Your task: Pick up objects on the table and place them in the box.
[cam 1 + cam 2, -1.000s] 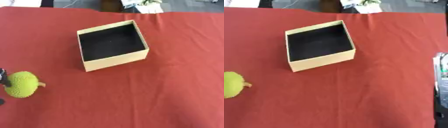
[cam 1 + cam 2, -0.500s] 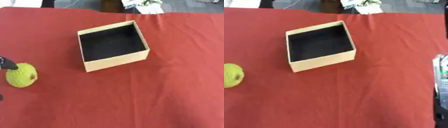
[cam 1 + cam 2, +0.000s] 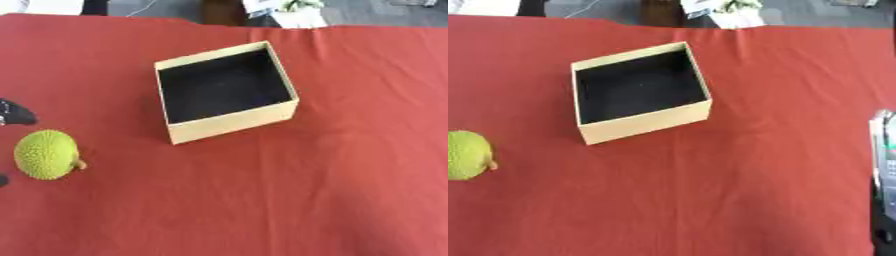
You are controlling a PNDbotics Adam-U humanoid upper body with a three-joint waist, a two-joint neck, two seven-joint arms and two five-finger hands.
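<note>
The bumpy green fruit (image 3: 45, 154) lies on the red surface (image 3: 262, 200) at the near left, well apart from the box (image 3: 229, 126). Its long axis runs roughly left to right, with the small stem nub pointing right. The left robot hand (image 3: 16, 113) shows only dark fingertips just left of the fruit (curled or straight, I cannot tell). The pickup looks not yet done; next comes closing round the fruit. The box, farther off, sits open and empty, turned askew.

An indoor workspace: red-clothed table (image 3: 350, 175), grey floor (image 3: 376, 12) beyond.
</note>
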